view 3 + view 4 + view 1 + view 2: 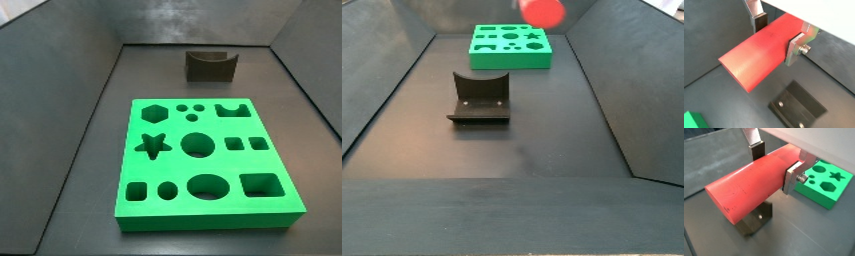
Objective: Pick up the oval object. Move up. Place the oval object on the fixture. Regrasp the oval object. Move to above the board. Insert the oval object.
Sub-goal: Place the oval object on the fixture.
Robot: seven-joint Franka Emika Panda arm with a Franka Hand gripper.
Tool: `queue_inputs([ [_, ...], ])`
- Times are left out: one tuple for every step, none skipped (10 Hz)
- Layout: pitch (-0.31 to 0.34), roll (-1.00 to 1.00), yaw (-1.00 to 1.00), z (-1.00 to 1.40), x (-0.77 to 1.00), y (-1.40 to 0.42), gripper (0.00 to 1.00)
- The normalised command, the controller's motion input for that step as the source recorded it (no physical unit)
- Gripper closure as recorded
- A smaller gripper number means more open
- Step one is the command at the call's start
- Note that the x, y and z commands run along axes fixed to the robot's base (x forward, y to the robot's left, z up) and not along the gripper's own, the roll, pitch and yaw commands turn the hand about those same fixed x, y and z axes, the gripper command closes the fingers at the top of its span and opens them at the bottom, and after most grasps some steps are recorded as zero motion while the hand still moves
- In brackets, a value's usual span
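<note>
Red and smooth, the rod-like oval object [761, 52] fills a wrist view, pinched across its middle by the gripper [777, 35]: one flat silver finger [796, 48] presses its near flank and the dark pad of the other sits against its far flank. Its blunt end hangs over the dark floor, clear of the dark L-shaped fixture [797, 107] that lies beneath and apart from it. A sliver of green shows at a corner of this view.

Seen from the second wrist camera, the gripper [776, 162] clamps the oval object [751, 183] the same way, one finger [793, 177] flat on its side. The fixture [755, 221] shows under the rounded end, with open air between them. The bright green rectangular board [827, 182], with its star, hexagon and round cut-outs, lies beyond the finger on the floor.

A side view shows the board [201, 165] in the middle of the grey-walled bin, bare floor along all its edges, and the fixture [210, 64] near the back wall, well apart from it. No gripper appears here.

From the opposite side, the fixture [478, 98] stands mid-floor, the board [510, 47] behind it, and the oval object's round end [544, 11] hangs high above the board's edge.
</note>
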Motion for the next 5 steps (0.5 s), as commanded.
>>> queue_inputs([
  [0.038,-0.05,-0.05,0.18,1.00,-0.15,1.00],
  [0.074,-0.03,-0.02,0.16,1.00,-0.13,1.00],
  [0.105,-0.02,0.00,0.14,1.00,-0.11,1.00],
  [0.127,0.00,0.01,0.12,1.00,-0.09,1.00],
  [0.132,0.02,0.02,0.10,1.00,-0.08,1.00],
])
